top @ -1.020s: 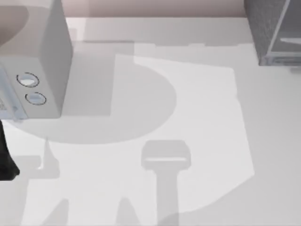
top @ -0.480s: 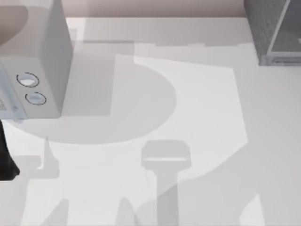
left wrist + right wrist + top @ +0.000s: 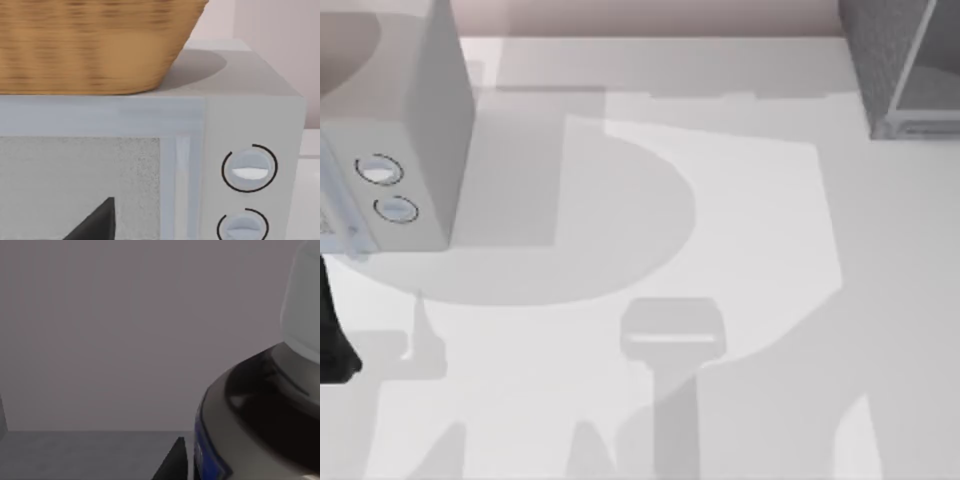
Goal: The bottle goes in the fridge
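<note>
Bottle (image 3: pixel 260 405) sits close beside right tool's fingertip (image 3: pixel 172 462).

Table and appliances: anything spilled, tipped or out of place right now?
Nothing stands out. The table shows no spill, the fridge sits squarely at the far right, and the basket rests level on the dial box. The bottle is close before the right wrist camera.

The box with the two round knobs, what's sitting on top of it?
A woven basket sits on top of the off-white box, above its two dials. The basket's wall hides its inside, so whether anything lies in it cannot be seen.
</note>
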`<move>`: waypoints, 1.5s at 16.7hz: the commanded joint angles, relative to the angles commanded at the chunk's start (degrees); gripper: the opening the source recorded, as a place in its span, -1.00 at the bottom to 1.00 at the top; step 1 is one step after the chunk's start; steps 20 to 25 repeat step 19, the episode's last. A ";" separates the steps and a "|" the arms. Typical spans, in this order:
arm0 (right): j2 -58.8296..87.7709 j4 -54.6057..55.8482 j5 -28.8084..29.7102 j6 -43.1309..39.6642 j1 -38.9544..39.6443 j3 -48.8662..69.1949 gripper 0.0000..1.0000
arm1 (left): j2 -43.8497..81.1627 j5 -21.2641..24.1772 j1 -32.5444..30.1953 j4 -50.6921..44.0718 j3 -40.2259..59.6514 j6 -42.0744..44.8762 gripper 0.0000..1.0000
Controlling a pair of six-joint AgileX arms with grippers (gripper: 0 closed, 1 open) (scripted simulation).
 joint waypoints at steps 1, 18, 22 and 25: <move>0.00 0.00 0.00 0.00 0.00 0.00 -0.83 | 0.00 0.00 0.00 0.00 0.00 0.00 1.00; 0.00 0.00 0.00 0.00 0.00 0.00 1.00 | 0.00 0.00 0.00 0.00 0.00 0.00 1.00; 0.00 0.00 0.00 0.00 0.00 0.00 1.00 | 0.00 0.00 0.00 0.00 0.00 0.00 1.00; 0.00 0.00 0.00 0.00 0.00 0.00 1.00 | 0.00 0.00 0.00 0.00 0.00 0.00 1.00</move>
